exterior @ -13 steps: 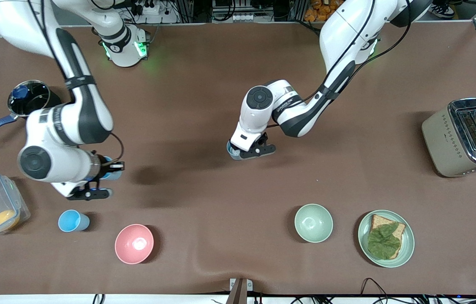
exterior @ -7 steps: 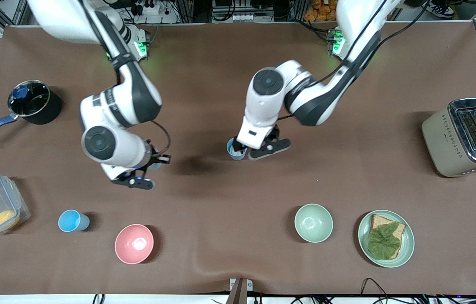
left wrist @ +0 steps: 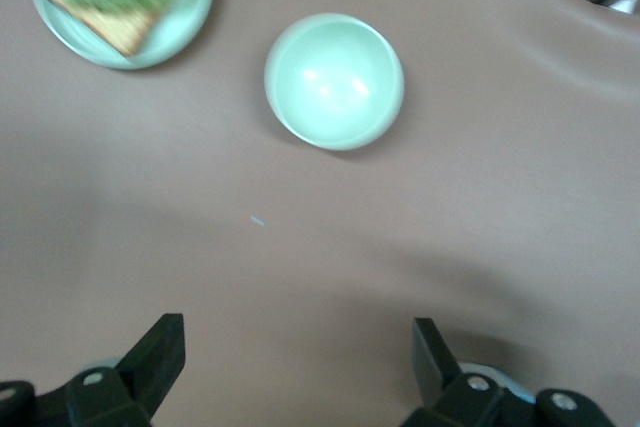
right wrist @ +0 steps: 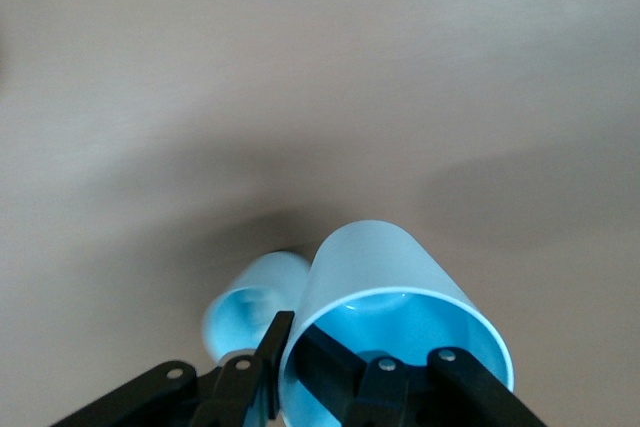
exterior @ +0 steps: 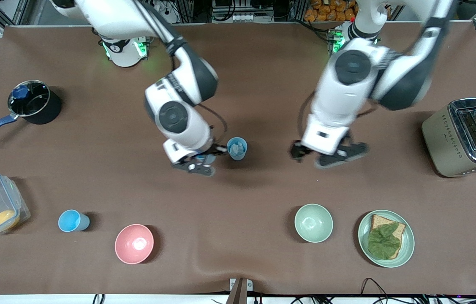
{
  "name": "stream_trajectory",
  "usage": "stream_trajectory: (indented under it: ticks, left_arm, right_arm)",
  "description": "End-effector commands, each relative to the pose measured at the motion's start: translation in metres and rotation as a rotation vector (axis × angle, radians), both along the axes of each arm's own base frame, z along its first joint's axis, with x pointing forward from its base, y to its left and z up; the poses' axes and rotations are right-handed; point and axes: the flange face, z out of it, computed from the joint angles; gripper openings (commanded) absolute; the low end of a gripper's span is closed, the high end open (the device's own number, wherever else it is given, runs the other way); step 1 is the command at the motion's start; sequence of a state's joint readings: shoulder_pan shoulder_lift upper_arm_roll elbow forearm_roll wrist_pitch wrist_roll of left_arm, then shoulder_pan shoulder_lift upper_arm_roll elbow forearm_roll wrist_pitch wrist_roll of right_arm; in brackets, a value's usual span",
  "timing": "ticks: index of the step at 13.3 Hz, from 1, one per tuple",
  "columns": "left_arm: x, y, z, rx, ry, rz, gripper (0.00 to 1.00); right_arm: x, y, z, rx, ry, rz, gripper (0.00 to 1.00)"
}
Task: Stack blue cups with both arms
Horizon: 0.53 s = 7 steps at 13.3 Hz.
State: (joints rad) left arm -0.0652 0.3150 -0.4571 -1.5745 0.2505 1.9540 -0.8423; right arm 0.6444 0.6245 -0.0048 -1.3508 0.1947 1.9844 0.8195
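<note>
Right wrist view reveals what the front hides: the right gripper (right wrist: 300,367) pinches a bright blue cup (right wrist: 395,322) by its rim, near another cup (exterior: 237,148) at frame centre. Left gripper (exterior: 328,154) hangs spread wide, empty.

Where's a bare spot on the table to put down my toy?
Bare cloth lies between the pink bowl and the pale green bowl, and between the pot and the right arm. It is crowded mid-table: the right tool holds a blue cup beside the standing cup, and the open left tool hangs close by.
</note>
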Motion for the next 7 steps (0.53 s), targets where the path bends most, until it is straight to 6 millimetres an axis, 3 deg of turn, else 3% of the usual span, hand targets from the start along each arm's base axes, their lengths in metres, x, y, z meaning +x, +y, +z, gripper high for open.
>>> stream_trajectory:
  ticks: [1, 3, 5, 7]
  left_arm:
    - [0.007, 0.067, 0.030, 0.027, -0.010, -0.047, 1.00]
    - [0.014, 0.109, 0.045, 0.046, -0.016, -0.033, 1.00]
    - [0.019, 0.149, 0.059, 0.063, -0.026, -0.028, 1.00]
    - [0.015, 0.180, 0.075, 0.082, -0.017, -0.054, 1.00]
  right_arm:
    - [0.010, 0.025, 0.008, 0.029, -0.018, -0.025, 0.00]
    - [-0.008, 0.046, 0.001, 0.016, -0.006, -0.016, 0.00]
    - [-0.026, 0.068, -0.026, -0.018, 0.016, -0.019, 0.00]
    - [-0.036, 0.082, -0.039, -0.025, 0.013, -0.040, 0.00]
